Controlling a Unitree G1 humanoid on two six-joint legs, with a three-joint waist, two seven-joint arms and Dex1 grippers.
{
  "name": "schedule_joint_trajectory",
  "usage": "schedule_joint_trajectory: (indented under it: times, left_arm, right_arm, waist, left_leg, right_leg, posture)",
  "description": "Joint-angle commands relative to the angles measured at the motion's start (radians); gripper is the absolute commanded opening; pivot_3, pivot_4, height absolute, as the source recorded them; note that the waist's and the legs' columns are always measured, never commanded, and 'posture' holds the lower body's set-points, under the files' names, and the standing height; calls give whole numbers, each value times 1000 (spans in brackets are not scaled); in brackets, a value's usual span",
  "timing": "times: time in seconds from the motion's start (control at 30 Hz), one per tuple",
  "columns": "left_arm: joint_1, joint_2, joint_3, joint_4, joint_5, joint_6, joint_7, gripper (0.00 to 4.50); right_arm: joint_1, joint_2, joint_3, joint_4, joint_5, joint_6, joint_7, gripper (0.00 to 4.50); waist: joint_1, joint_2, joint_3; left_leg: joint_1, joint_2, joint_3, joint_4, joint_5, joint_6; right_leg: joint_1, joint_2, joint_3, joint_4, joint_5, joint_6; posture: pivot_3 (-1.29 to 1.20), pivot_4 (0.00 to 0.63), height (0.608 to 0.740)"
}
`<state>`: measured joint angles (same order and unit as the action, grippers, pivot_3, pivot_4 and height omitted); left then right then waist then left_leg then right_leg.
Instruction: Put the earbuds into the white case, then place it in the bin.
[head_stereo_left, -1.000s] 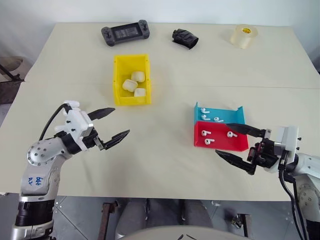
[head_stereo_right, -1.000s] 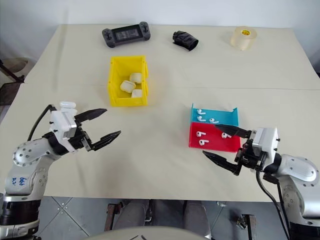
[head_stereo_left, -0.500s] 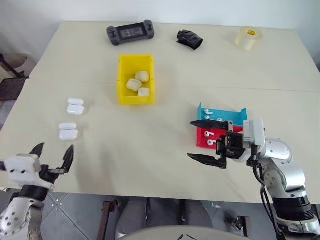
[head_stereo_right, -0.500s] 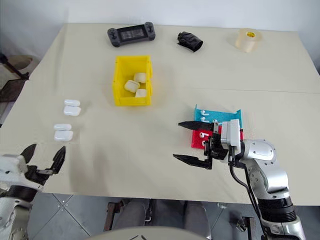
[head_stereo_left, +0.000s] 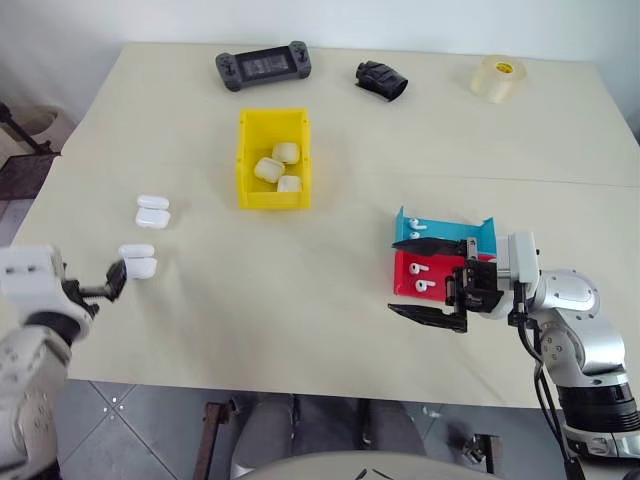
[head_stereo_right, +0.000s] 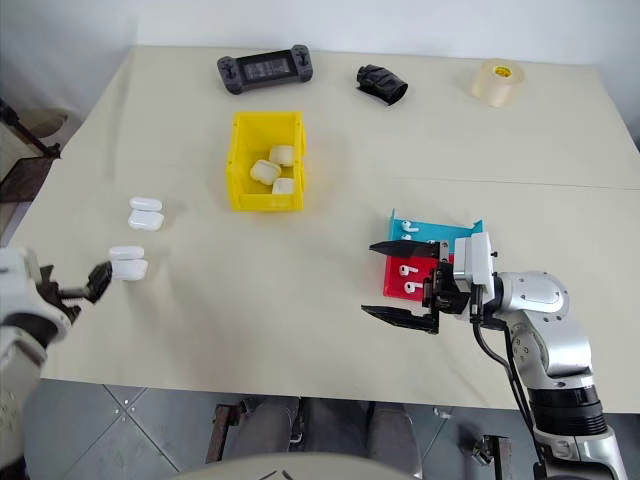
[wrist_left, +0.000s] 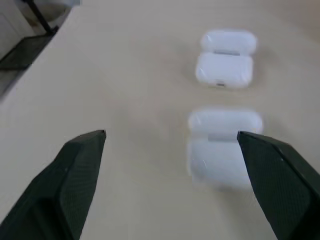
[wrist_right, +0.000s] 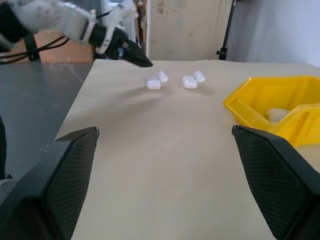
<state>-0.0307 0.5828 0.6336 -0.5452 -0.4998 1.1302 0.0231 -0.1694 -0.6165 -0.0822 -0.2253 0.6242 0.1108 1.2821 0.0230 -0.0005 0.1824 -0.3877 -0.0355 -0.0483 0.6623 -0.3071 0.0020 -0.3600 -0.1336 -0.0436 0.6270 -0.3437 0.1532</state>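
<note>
Two glossy white pebble-shaped cases, lids flipped open, sit near the table's left edge; the nearer white case (head_stereo_left: 138, 262) lies just ahead of the left gripper (wrist_left: 172, 145), fingers spread wide. Right gripper (head_stereo_left: 433, 280), fingers apart too, hovers beside the red tray (head_stereo_left: 405, 272) holding tiny white earbuds (head_stereo_left: 420, 270). Yellow plastic bin (head_stereo_left: 272, 190) stands well apart.

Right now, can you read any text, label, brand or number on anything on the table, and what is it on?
None can be read.
Tape roll: a dark mark on its core, too small to read.
Handheld game console: its screen shows no legible text.
Open white cases, yellow bin, red tray, blue tray: no markings visible.
</note>
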Motion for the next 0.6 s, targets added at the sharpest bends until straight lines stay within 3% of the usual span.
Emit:
schedule_joint_trajectory:
  times: [0.03, 0.17, 0.6]
  left_arm:
    - [-155, 32, -1, -1, 0, 323, 40, 4474]
    - [-256, 80, -59, 23, -5, 479, 6, 4474]
    - [-196, 102, -92, 26, -80, 484, 62, 4474]
  right_arm:
    - [27, -7, -22, -61, 25, 4, -16, 4500]
    - [47, -4, -19, -89, 27, 10, -32, 4500]
    - [73, -4, -30, -111, 32, 13, -61, 4500]
  waist:
    - [-4, 0, 0]
    - [-18, -1, 0]
    - [-18, -1, 0]
  left_leg:
    - [0, 0, 0, 0, 0, 0]
    - [-1, 1, 1, -2, 0, 0]
    - [-1, 3, 1, -3, 0, -2]
  right_leg:
    - [-1, 1, 0, 0, 0, 0]
    - [-2, 2, 0, 0, 0, 0]
    - [-2, 2, 1, -2, 0, 0]
  posture:
    - [0, 150, 740]
    - [0, 150, 740]
    - [0, 150, 740]
